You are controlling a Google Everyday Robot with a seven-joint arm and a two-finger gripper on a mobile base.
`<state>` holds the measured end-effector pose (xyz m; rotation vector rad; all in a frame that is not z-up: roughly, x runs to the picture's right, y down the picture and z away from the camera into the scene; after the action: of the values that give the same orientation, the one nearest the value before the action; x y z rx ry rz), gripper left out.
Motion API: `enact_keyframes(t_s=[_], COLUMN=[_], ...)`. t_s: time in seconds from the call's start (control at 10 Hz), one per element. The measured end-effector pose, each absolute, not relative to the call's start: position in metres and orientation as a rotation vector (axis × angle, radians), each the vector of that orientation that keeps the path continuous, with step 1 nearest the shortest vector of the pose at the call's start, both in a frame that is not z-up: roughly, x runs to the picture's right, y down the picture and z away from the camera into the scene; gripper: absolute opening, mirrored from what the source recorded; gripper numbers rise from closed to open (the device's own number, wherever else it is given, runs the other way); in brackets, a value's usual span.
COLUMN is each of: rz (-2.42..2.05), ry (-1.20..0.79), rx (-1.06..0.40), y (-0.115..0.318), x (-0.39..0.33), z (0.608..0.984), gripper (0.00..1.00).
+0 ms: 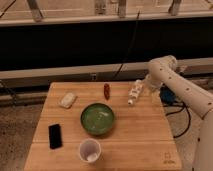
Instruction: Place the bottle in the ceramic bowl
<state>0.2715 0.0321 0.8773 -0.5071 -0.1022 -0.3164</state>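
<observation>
A single camera looks down from above the near edge of the surface (142, 137), facing the dark wall (75, 47) behind, taking it whole; the gripper (145, 89) hangs right, beside the bottle (134, 93)

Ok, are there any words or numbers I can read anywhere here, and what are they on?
The bottle label: too blurred to read.
The corner mark on the table: too small to read.
The ceramic bowl and the tool, which is beside the bottle: no text visible.
</observation>
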Motion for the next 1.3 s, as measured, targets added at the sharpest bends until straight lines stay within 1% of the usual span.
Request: enact_keyframes(t_s=[1.3], rz=[-0.426], ry=[-0.153], rx=[-0.574], y=[0.03], x=[0.26], z=[0.937], gripper=[0.8])
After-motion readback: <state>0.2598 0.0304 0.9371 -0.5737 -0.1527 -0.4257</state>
